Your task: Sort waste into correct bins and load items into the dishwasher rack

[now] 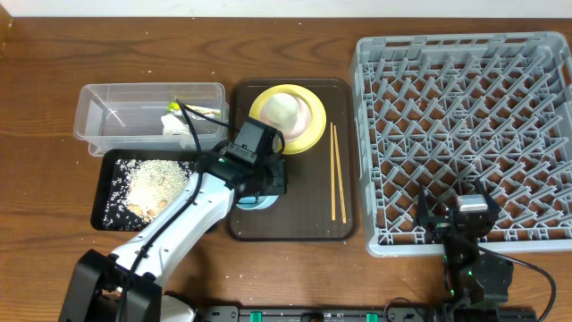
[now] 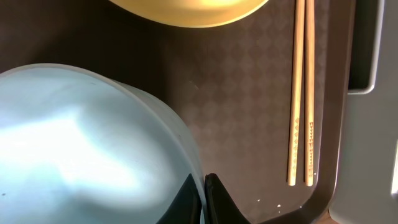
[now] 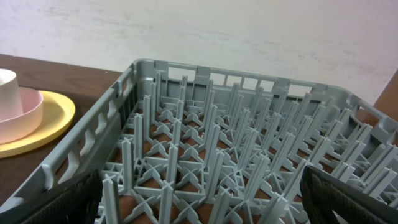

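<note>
My left gripper [image 1: 264, 184] [image 2: 204, 198] is shut on the rim of the light blue bowl [image 2: 81, 143] [image 1: 256, 202], which is held up over the front of the brown serving tray [image 1: 304, 219]. Behind it lies the yellow plate [image 1: 304, 134] [image 2: 186, 12] [image 3: 53, 118] with the white cup [image 1: 284, 109] [image 3: 6, 93] on it. The chopsticks [image 1: 338, 170] [image 2: 301, 112] lie side by side on the tray's right. In the clear tub [image 1: 116, 112] are the tissue [image 1: 172, 123] and wrapper [image 1: 198, 111]. Rice [image 1: 152, 183] lies scattered in the black tray [image 1: 105, 183]. My right gripper [image 1: 460, 217] [image 3: 205, 199] hangs open over the front of the dishwasher rack [image 1: 465, 116] [image 3: 217, 143].
The rack's near left wall [image 2: 367, 124] stands right beside the serving tray's edge. A pale pink dish [image 3: 28, 118] sits under the cup on the plate. Bare wooden table [image 1: 45, 224] lies left of the black tray and along the front.
</note>
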You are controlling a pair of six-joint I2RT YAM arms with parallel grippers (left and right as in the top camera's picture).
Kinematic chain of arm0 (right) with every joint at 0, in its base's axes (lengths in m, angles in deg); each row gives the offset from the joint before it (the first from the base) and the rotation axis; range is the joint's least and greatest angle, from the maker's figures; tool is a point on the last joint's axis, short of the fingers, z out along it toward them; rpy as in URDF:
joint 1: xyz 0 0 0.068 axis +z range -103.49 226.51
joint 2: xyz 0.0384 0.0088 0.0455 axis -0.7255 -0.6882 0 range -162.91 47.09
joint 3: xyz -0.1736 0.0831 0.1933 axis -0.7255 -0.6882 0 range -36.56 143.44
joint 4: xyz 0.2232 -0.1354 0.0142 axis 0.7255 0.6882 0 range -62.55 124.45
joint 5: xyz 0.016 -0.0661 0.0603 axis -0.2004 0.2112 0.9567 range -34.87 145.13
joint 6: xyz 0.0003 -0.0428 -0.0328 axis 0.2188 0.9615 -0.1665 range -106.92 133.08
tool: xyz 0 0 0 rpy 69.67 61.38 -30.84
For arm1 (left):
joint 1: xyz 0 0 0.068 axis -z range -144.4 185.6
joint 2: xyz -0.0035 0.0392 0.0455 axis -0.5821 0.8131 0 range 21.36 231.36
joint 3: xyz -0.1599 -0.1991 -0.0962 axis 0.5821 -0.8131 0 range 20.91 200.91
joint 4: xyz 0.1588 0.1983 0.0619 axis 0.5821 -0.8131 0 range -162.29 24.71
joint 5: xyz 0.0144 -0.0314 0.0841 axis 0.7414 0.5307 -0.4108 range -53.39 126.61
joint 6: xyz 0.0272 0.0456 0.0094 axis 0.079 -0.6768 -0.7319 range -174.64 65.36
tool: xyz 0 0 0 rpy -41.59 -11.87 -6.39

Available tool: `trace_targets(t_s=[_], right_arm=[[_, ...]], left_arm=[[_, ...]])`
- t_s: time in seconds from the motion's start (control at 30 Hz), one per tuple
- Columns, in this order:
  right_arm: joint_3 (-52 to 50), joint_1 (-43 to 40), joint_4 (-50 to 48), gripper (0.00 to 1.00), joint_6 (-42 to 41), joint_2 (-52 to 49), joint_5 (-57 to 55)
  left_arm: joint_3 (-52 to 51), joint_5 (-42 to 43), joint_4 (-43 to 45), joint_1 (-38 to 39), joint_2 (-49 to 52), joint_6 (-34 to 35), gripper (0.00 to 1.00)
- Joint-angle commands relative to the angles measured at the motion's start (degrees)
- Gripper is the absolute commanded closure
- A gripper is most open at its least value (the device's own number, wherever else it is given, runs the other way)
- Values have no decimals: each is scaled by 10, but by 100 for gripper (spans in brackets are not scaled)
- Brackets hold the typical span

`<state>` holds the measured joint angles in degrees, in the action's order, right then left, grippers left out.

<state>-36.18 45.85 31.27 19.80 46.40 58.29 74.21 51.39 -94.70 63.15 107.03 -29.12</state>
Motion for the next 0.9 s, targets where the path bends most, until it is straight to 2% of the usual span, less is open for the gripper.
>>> trace_targets(t_s=[0.0,0.13,0.3,0.33,0.5,0.57,0.73,0.87], right_arm=[[-1,-1,2,1,2,3,1],[-1,-1,2,1,2,3,1],[-1,-1,2,1,2,3,1],[-1,-1,2,1,2,3,1],[-1,-1,2,1,2,3,1],[-1,-1,2,1,2,3,1],[-1,-1,2,1,2,3,1],[-1,-1,2,1,2,3,1]], left_arm=[[12,-8,2,10,1,3,90],[12,-7,2,12,1,3,85],[12,-8,4,7,-4,-4,83],[12,-8,5,5,-6,-4,79],[13,-10,19,-26,-38,-4,81],[14,-9,19,-53,-67,-4,85],[14,-10,-4,-137,-148,-10,85],[14,-9,-34,-233,-211,-27,83]])
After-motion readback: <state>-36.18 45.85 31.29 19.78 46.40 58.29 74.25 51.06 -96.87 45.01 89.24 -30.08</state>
